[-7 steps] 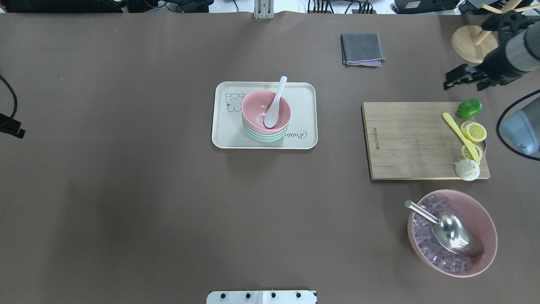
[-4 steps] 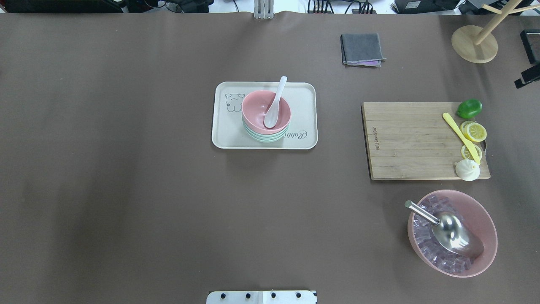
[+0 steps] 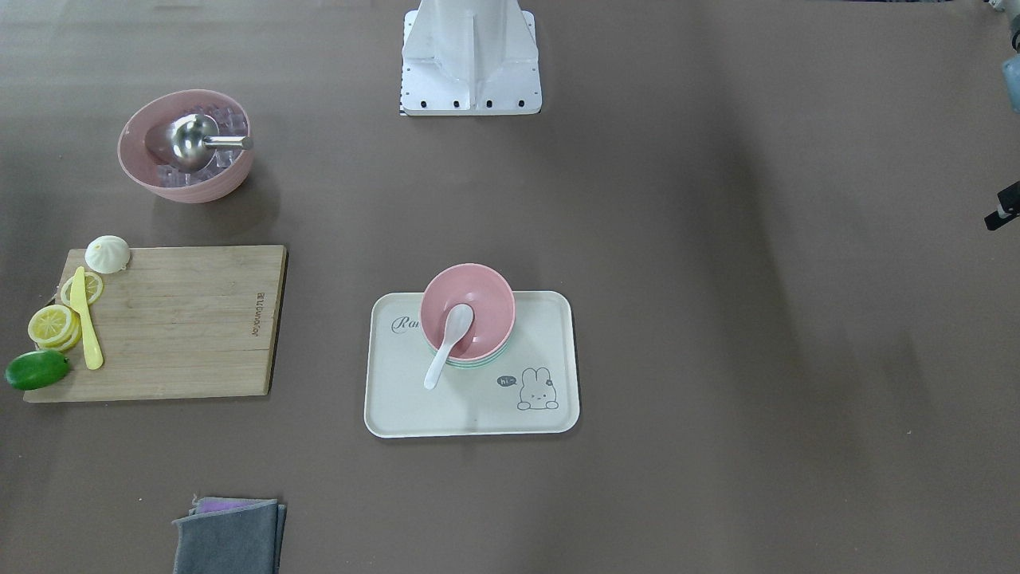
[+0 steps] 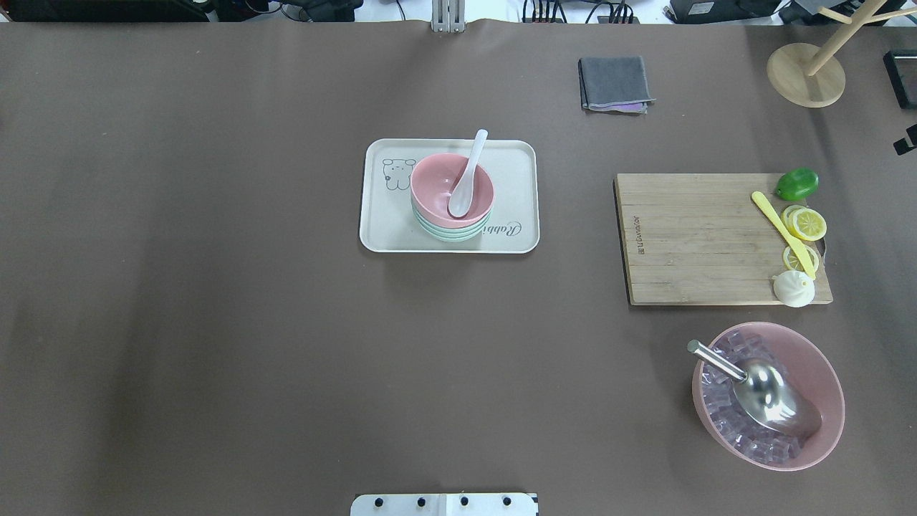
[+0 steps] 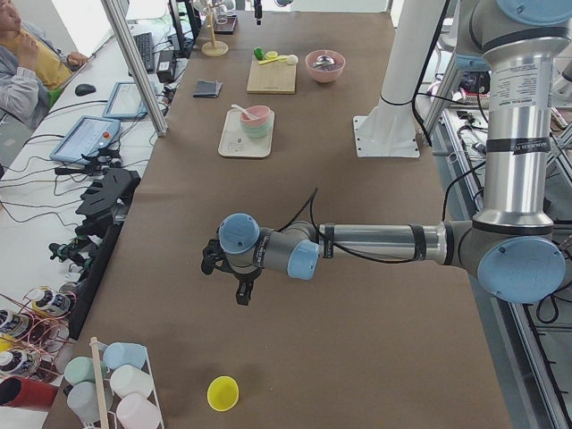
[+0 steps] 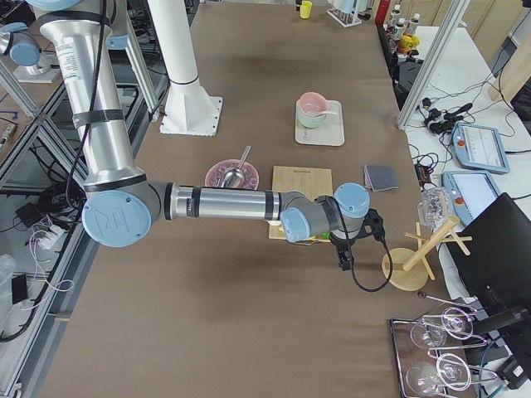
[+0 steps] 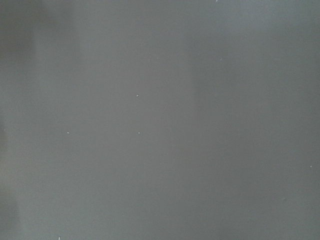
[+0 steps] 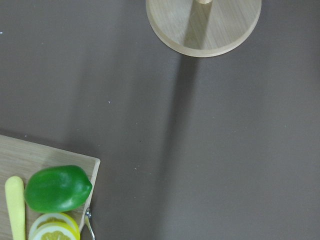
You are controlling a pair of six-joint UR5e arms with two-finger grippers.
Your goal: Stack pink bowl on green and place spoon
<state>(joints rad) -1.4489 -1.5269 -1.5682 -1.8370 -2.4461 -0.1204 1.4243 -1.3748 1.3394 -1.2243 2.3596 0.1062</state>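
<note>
A pink bowl sits nested on a green bowl on a cream tray at mid-table. A white spoon lies in the pink bowl with its handle over the far rim. In the front-facing view the pink bowl, spoon and tray show the same. My left gripper hangs over bare table far to the left. My right gripper hangs near the wooden stand, far from the tray. I cannot tell whether either is open or shut.
A cutting board with a lime, lemon slices and a yellow knife lies at the right. A large pink bowl holds ice and a metal scoop. A grey cloth and a wooden stand are at the back.
My right arm has drawn back off the right edge of the overhead view. The left arm's tip has left that view's left edge. Bowls and spoon have not moved.
</note>
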